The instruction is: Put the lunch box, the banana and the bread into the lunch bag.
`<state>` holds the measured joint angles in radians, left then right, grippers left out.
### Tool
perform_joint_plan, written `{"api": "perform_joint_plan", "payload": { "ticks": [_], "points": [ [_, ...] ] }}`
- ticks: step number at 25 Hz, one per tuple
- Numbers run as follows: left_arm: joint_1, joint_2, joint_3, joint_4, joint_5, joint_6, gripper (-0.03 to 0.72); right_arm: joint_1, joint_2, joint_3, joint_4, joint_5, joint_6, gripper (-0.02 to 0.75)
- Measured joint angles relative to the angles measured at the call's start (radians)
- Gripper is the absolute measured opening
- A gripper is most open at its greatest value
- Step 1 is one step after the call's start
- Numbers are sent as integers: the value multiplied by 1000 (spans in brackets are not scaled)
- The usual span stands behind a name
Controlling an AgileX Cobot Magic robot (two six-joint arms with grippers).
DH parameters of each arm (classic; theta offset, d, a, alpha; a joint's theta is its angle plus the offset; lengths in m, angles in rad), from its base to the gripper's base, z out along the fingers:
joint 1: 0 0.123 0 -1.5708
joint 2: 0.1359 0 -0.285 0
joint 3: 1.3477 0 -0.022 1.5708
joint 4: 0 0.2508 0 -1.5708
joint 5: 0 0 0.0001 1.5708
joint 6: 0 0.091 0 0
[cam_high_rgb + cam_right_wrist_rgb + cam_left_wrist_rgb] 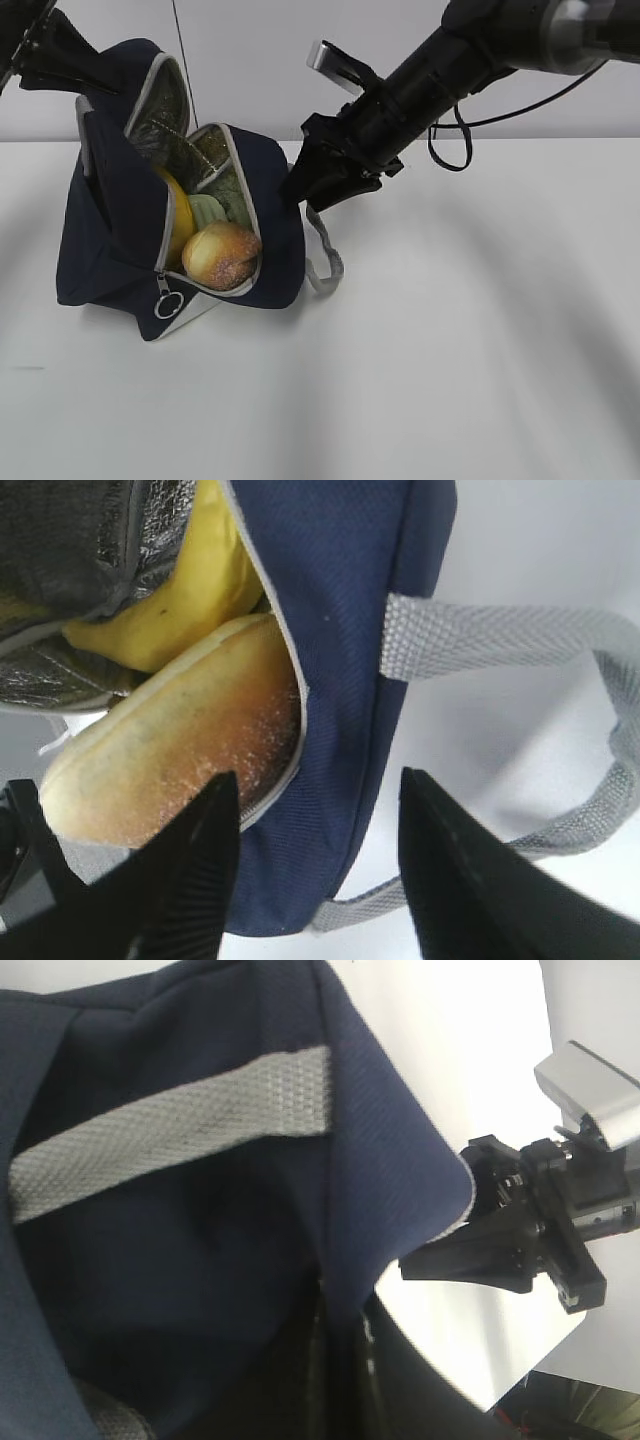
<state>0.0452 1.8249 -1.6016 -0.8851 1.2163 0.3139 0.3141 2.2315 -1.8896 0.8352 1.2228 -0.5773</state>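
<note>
Black fingers of the right hand (315, 870) stand spread apart, straddling the near wall of the lunch bag (275, 210) with nothing gripped between them. Just inside that wall, right by the inner finger, lies the bread (175, 765), its floury crust pressed against the grey zipper edge. Beyond the bread, deeper in from this hand, sits the banana (195, 590) against the silver foil lining. On the outer side of the hand, a grey strap handle (520, 630) loops away over the white table (450, 350).

From the exterior view, the lunch box (207, 210) shows as a pale green lid tucked between banana and bread, so all three items appear to be inside the bag already.

Farther off, at the far upper corner of the bag, the left hand (40, 45) is at the raised fabric, apparently holding that side up; its own camera shows navy cloth, a grey strap and the right hand beside the bag, so whether it is clamped on the bag cannot be told.

Judging by this, the loading step looks finished and the right hand is clear to grip the bag. The bread sits close to the mouth, so the next move calls for closing on the bag wall without tipping the roll out.
</note>
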Motion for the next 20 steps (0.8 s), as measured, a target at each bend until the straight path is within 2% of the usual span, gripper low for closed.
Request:
{"api": "perform_joint_plan", "payload": {
  "ticks": [5,10,15,20],
  "points": [
    [0,0,0,0,0,0,-17,0,0,23,16,-2,-31,407],
    [0,0,0,0,0,0,-17,0,31,23,103,-3,-66,407],
    [0,0,0,0,0,0,-17,0,57,23,124,-17,-81,406],
    [0,0,0,0,0,0,-17,0,57,23,107,-39,-84,344]
  ]
}}
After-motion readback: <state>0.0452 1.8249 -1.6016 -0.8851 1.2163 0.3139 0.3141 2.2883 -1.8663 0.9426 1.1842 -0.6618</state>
